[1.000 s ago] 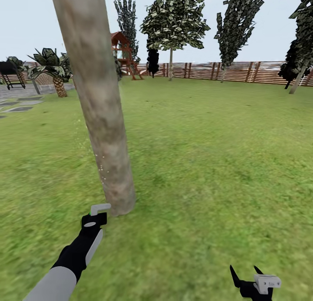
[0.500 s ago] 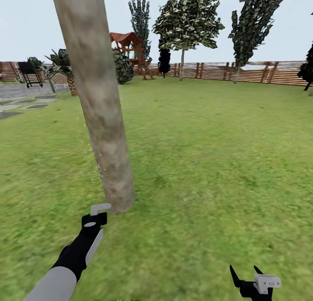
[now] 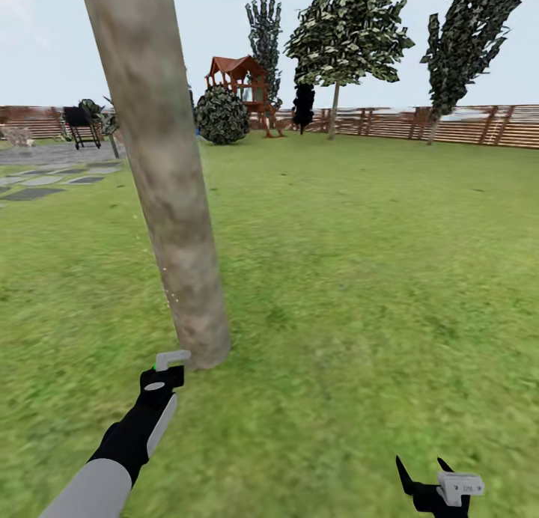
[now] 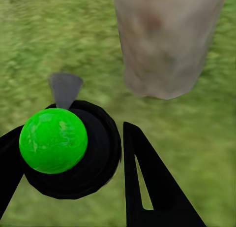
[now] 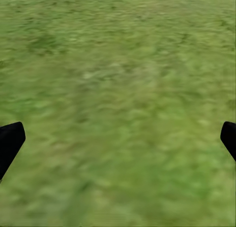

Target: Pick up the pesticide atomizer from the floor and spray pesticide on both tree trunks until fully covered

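Note:
A thick mottled grey-brown tree trunk [image 3: 172,226] rises from the lawn just ahead on the left, leaning slightly. My left gripper [image 3: 166,374] sits close to the trunk's base, shut on the pesticide atomizer [image 3: 171,359]. In the left wrist view the atomizer [image 4: 53,141] has a bright green ball on a black body with a grey nozzle, held between the black fingers [image 4: 147,187] and aimed toward the trunk [image 4: 167,40]. A few pale specks hang beside the bark. My right gripper [image 3: 424,469] is low at the right, open over bare grass [image 5: 118,138]. Further trees [image 3: 348,31] stand by the fence.
Green lawn stretches ahead and to the right up to a brown slat fence [image 3: 464,125]. A round bush [image 3: 222,115] and a red-roofed play structure [image 3: 243,76] stand at the back. Grey paving [image 3: 45,177] and a black cart [image 3: 81,121] lie far left.
The whole background has slid right while the trunk stays close ahead, so the camera has turned or moved. Both arms keep their places in the view.

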{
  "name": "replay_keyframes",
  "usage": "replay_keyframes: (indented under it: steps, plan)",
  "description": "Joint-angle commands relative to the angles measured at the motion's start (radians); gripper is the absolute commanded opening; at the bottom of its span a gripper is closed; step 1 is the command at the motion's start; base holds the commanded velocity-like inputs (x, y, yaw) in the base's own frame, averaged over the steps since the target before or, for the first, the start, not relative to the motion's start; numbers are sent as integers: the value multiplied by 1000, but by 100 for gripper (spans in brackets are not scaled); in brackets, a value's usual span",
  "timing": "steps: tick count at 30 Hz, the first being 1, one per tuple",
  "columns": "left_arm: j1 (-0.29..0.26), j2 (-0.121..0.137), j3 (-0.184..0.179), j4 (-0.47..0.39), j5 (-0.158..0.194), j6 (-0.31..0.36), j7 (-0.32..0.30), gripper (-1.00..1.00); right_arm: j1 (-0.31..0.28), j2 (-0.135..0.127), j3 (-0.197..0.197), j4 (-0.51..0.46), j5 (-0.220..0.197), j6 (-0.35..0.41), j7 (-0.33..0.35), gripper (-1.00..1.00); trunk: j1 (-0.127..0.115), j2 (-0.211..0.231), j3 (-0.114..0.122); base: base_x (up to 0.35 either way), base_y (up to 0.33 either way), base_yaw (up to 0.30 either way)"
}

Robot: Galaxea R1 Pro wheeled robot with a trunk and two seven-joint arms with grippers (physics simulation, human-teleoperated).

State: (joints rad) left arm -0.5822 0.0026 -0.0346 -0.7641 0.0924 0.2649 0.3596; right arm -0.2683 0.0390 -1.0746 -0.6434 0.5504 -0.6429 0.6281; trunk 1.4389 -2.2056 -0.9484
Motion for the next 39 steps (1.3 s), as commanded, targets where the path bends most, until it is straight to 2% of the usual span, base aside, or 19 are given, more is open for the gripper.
replay_keyframes:
  steps: [1, 13, 23, 35, 39]
  plan:
    - [-1, 0, -5, -1, 9, 4, 8, -100, -2, 1, -8, -1, 6, -4, 7, 100, 0, 0, -1, 141, -265, 276]
    - [-1, 0, -7, -1, 10, 4, 7, -100, -1, 1, -8, -1, 6, -4, 7, 100, 0, 0, -1, 43, -269, 271]
    - [-1, 0, -7, -2, 9, 4, 8, -100, -2, 1, -8, -1, 6, -4, 7, 100, 0, 0, -1, 0, -272, 67]
    - [-1, 1, -6, -3, 9, 4, 7, -100, -2, 1, -8, -2, 6, -4, 7, 100, 0, 0, -1, 0, -272, 268]
    - [-1, 2, -11, -2, 12, 4, 7, -100, -2, 1, -8, -2, 6, -4, 7, 100, 0, 0, -1, 0, -68, 179]
